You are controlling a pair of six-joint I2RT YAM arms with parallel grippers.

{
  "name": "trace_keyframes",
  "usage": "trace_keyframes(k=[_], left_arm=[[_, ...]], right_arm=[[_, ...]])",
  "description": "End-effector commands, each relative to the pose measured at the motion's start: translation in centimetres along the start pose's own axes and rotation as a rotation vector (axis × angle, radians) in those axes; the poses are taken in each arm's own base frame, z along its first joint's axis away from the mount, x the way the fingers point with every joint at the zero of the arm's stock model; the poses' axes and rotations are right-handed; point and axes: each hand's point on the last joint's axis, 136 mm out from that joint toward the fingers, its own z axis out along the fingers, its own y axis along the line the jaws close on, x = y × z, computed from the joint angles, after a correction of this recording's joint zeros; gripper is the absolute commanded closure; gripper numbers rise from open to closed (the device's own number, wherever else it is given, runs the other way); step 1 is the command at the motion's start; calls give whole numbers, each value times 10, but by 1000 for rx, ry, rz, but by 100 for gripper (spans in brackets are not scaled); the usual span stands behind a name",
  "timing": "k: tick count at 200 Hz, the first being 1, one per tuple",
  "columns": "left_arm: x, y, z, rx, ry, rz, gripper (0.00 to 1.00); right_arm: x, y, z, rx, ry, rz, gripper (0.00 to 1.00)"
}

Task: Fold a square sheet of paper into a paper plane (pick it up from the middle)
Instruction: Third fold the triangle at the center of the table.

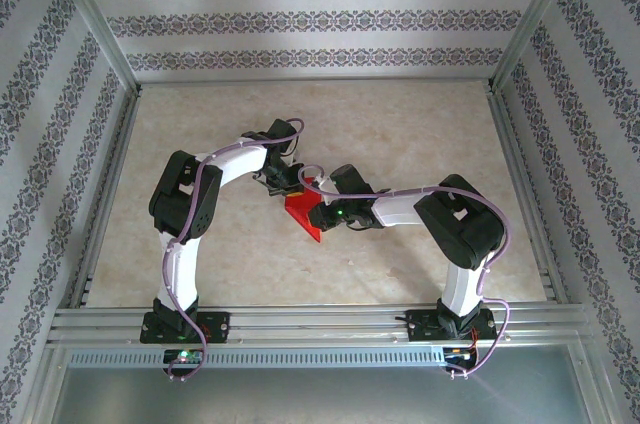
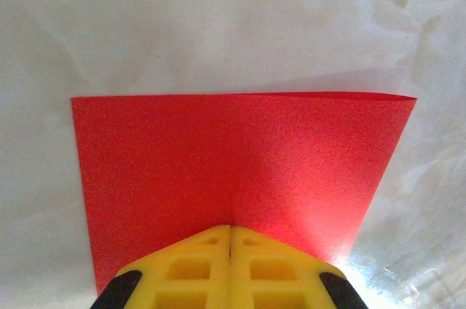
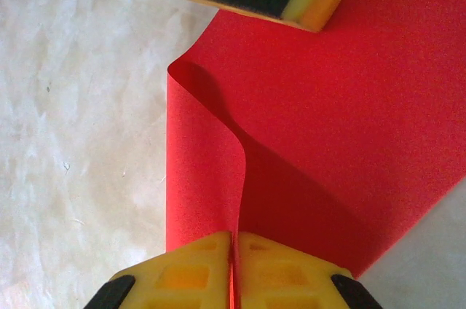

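Pinched shut, the left gripper [image 1: 284, 184] and the right gripper [image 1: 323, 196] both hold the red paper [image 1: 305, 216] in the middle of the table [image 1: 420, 134].

The table is pale and creamy, with soft cloudy marks like stone. Walls [image 1: 300, 24] with stripes of little gray flower shapes stand on three sides. Shiny metal rails [image 1: 320, 320] run along the near edge, where the two arms are bolted down.

From the left wrist, two yellow fingers [image 2: 193, 265] press flat together on the near edge of the paper. A thin fold line runs up the paper from that spot. The far edge curls a little on the right.

From the right wrist, yellow fingers [image 3: 186, 272] squeeze a thin flap of the paper that stands up on its edge and bends away in a curve. More of the paper spreads out wide to the right. A finger of the left gripper, black with a yellow pad, sits at the paper's far end.

I cannot tell if the paper touches the table.
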Motion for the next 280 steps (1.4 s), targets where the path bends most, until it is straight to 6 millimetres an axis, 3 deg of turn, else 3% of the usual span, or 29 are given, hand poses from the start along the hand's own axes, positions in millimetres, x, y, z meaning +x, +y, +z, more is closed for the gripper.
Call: trace_keyframes(k=[1, 44, 74, 107, 163, 218, 280], left_arm=[[3, 7, -3, -31, 20, -9, 99], [-15, -8, -44, 47, -108, -45, 89], [-11, -10, -61, 118, -181, -112, 85], [11, -12, -60, 221, -189, -192, 86], [46, -15, -42, 196, -199, -239, 95], [57, -15, -22, 176, -142, -242, 96], [67, 2, -7, 116, -114, -262, 96]], right_arm=[[6, -14, 4, 43, 31, 7, 89], [12, -17, 4, 61, 51, 5, 90], [13, -18, 4, 62, 56, 7, 90], [12, -18, 4, 62, 57, 7, 90], [15, -19, 5, 71, 79, 5, 90], [15, -20, 6, 71, 84, 12, 90], [16, -20, 7, 72, 88, 13, 90]])
